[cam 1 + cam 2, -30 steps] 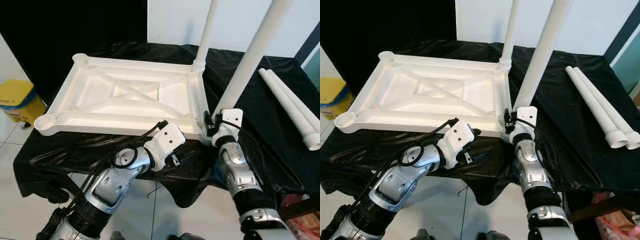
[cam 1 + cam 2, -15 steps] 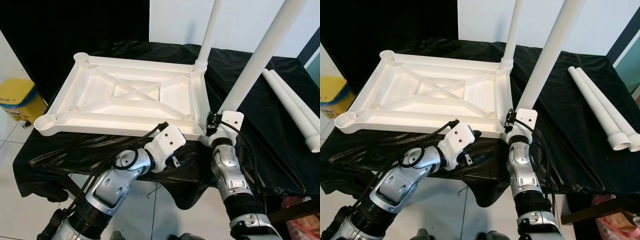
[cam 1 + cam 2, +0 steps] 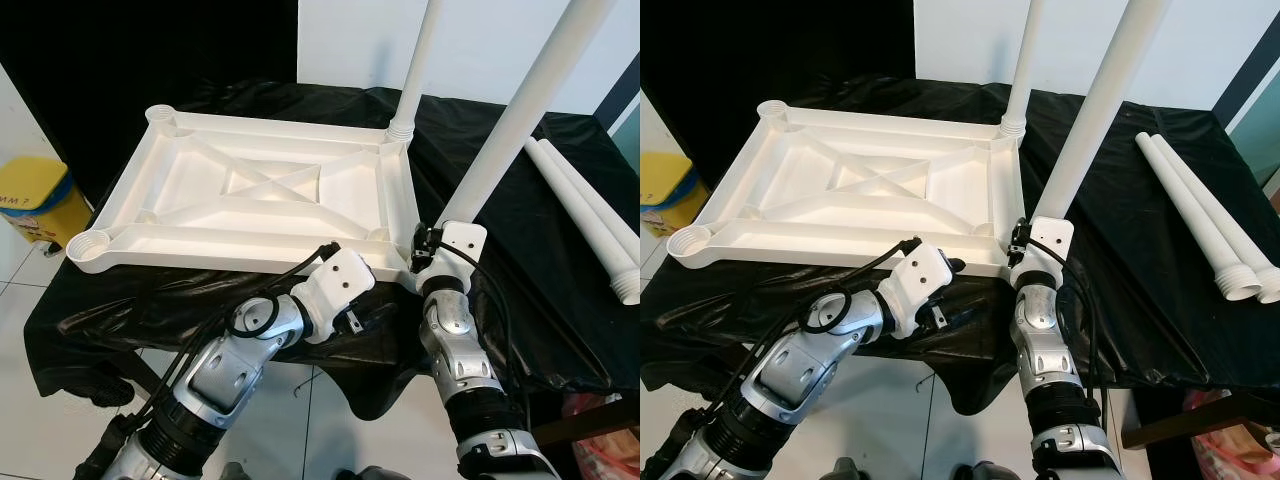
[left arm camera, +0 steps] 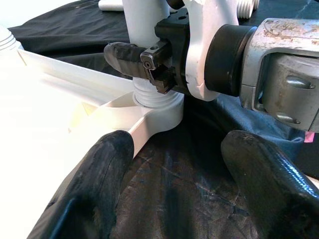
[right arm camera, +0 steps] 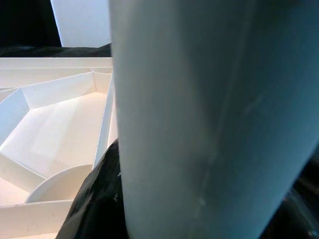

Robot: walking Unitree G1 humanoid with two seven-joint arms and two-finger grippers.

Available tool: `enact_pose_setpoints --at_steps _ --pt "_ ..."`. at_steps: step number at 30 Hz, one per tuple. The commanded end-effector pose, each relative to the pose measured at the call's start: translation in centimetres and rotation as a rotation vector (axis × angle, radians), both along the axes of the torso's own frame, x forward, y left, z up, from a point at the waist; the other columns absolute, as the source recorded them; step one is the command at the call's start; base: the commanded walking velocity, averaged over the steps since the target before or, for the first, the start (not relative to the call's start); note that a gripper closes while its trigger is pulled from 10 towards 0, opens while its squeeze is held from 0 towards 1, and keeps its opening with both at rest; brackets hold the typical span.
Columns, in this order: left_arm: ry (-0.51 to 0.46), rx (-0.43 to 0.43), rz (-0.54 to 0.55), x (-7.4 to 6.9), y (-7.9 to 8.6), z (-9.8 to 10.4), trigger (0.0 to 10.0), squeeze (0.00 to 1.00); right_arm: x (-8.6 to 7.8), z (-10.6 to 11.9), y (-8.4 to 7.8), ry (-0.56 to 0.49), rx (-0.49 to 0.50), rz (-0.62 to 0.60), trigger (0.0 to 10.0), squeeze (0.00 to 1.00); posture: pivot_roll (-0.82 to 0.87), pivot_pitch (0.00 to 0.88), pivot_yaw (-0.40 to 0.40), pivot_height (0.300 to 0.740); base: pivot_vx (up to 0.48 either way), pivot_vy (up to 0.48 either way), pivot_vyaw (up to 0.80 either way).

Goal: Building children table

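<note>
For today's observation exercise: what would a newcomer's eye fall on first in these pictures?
The white tabletop lying upside down on a black-draped table. Then the right gripper clamped on a leg leaning in the near right corner socket, another leg upright at the far right corner. The left gripper is open beside that near socket.

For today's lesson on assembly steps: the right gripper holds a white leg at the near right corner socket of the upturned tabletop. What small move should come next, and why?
Probably keep twisting the leg down into the corner socket. The right gripper is clamped on the leg just above its threads, which still show above the socket rim, and the leg leans, so it looks not fully seated. The left gripper hovers open nearby, holding nothing.
</note>
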State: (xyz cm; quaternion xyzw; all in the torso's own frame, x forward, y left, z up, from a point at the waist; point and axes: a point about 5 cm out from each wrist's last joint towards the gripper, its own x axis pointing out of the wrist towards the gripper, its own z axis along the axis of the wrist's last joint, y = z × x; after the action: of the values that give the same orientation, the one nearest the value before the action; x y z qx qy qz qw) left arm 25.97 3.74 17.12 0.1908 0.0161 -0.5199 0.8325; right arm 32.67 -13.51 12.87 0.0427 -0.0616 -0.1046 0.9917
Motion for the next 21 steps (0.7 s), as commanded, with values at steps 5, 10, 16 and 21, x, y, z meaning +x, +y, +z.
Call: enact_pose_setpoints --at_steps 5,10,16,21 --pt "-0.005 0.014 -0.02 -0.1 -0.3 -0.2 10.0 0.0 -0.8 -2.4 -0.5 0.1 -0.009 0.014 10.0 1.0 0.05 0.097 -0.096 0.74 0.0 0.0 0.0" --pt "-0.005 0.01 -0.013 -0.1 -0.3 -0.2 10.0 0.0 -1.1 -1.5 -1.1 0.029 -0.012 0.12 10.0 1.0 0.04 0.101 -0.098 0.74 0.0 0.0 0.0" --pt "-0.006 0.009 -0.01 -0.1 -0.3 -0.2 10.0 0.0 -1.4 -1.1 -1.8 -0.008 -0.043 0.238 10.0 1.0 0.04 0.102 -0.098 0.74 0.0 0.0 0.0" --pt "-0.006 0.009 -0.01 0.0 -0.2 -0.1 10.0 0.0 -1.5 -0.8 -2.6 -0.024 -0.069 0.295 10.0 1.0 0.03 0.103 -0.094 0.74 0.0 0.0 0.0"
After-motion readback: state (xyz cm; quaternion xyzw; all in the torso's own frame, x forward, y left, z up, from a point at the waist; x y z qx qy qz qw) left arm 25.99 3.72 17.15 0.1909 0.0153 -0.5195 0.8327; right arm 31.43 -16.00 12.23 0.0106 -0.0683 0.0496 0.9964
